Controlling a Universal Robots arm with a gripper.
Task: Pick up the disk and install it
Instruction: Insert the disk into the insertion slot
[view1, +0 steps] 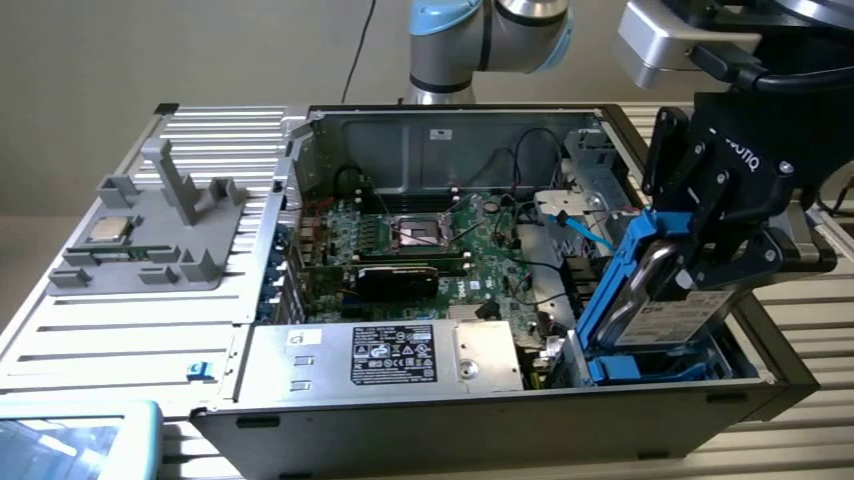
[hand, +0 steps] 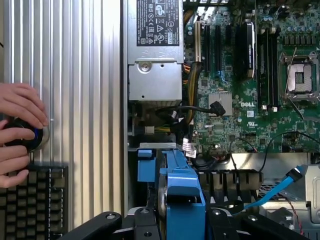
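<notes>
The gripper (view1: 714, 268) is clamped on the disk (view1: 667, 312), one finger on each side of its blue frame; in the wrist view the frame (hand: 182, 192) sits squarely between the two black fingers (hand: 145, 226). The disk stands on edge and tilted, upper end leaning toward the exterior view's right, lower end down at the blue drive bay (view1: 661, 368) in the lower right corner of the computer case (view1: 400, 425). Clearance here is narrow: the case side wall (view1: 781, 370) runs just beside the bay on the exterior view's right. On the bay's other side, the silver power supply (view1: 387, 355) lies near it, with a slim gap holding cables between them. Above the bay the case is open-topped. A blue cable (view1: 587, 232) crosses the space just beyond the disk, toward the upper centre of the exterior view. The green circuit board (view1: 441, 250) fills the case floor in mid-frame. The case rests on a ribbed metal table (view1: 107, 335). At the exterior view's left, well apart from the gripper, a grey holder (view1: 154, 245) carries a small square chip (view1: 110, 230). In the wrist view a person's hands (hand: 20, 107) rest on a round black knob (hand: 25, 136) beside a keyboard (hand: 30, 202).
</notes>
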